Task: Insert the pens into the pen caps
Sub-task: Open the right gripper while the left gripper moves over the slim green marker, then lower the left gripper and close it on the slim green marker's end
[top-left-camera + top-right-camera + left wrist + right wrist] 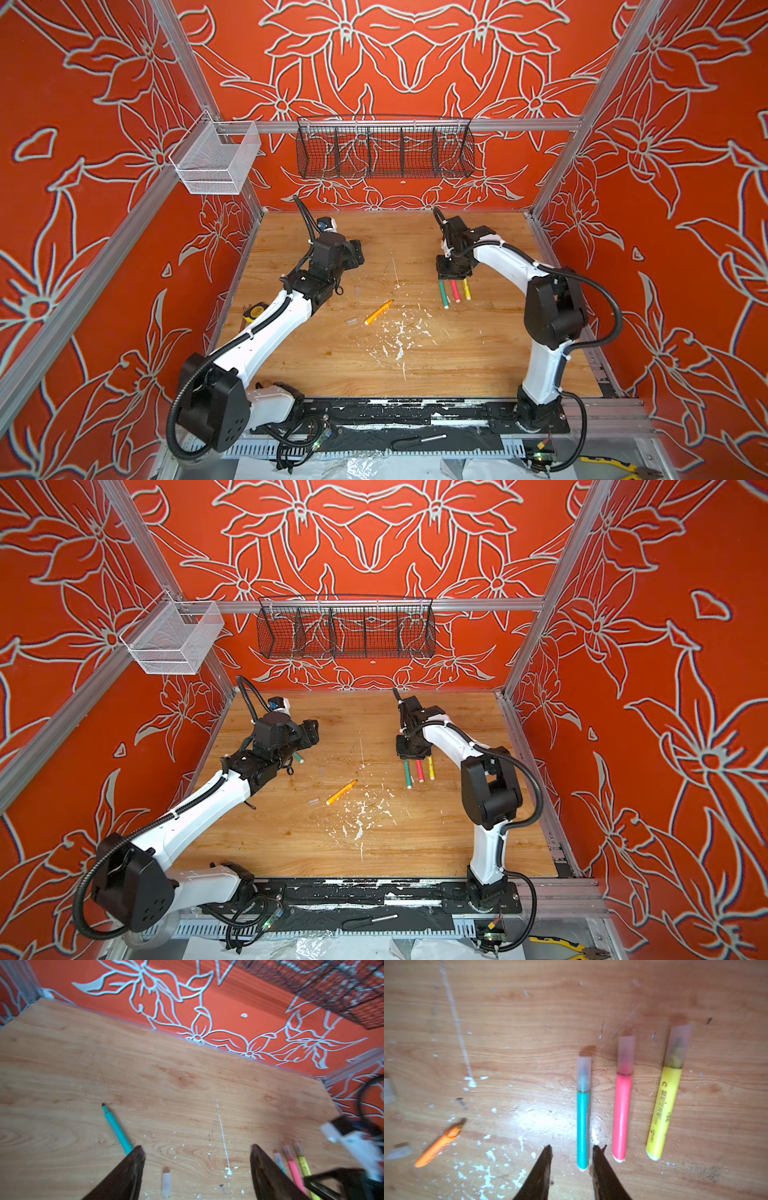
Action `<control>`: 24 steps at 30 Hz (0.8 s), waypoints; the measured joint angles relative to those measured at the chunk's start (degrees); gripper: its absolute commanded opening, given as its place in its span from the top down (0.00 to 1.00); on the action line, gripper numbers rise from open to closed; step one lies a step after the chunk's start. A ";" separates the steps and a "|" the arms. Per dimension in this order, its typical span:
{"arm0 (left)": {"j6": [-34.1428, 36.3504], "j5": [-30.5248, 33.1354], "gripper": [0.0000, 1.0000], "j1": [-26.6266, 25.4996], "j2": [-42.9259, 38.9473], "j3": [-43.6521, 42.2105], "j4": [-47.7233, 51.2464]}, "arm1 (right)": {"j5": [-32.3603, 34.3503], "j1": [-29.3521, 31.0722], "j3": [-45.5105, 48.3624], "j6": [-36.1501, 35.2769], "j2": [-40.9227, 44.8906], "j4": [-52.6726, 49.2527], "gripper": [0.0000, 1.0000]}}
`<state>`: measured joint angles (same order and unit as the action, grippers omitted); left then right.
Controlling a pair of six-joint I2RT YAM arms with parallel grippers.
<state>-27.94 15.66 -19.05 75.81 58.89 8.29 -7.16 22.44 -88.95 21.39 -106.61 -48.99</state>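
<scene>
One yellow pen (664,1113) bears blurred, unreadable dark print.

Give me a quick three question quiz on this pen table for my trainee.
1. True or false: the orange pen lies uncapped.
2. In the row of teal pen, pink pen and yellow pen, how many wear caps? A one, B two, C three.
3. Which pen lies between the right end effector's tips?
Key: 1 true; 2 C; 3 teal pen.
</scene>
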 measured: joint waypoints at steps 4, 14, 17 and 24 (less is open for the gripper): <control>-8.13 -2.75 0.40 7.39 8.33 5.68 8.90 | -0.50 1.60 0.26 0.02 6.86 0.63 0.64; -13.42 -8.11 0.43 14.34 30.32 19.98 28.94 | -2.99 3.58 4.55 0.13 11.56 3.89 0.63; -13.86 -8.79 0.45 14.12 33.27 22.45 31.76 | -3.61 3.58 5.44 0.24 11.56 4.83 0.63; -13.97 -9.38 0.52 14.12 39.91 27.17 35.98 | -4.83 3.58 7.56 0.50 12.35 6.43 0.63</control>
<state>-41.91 6.28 -4.93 115.72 86.06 44.27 -11.99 26.02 -81.38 21.89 -94.26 -42.57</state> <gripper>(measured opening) 0.494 0.367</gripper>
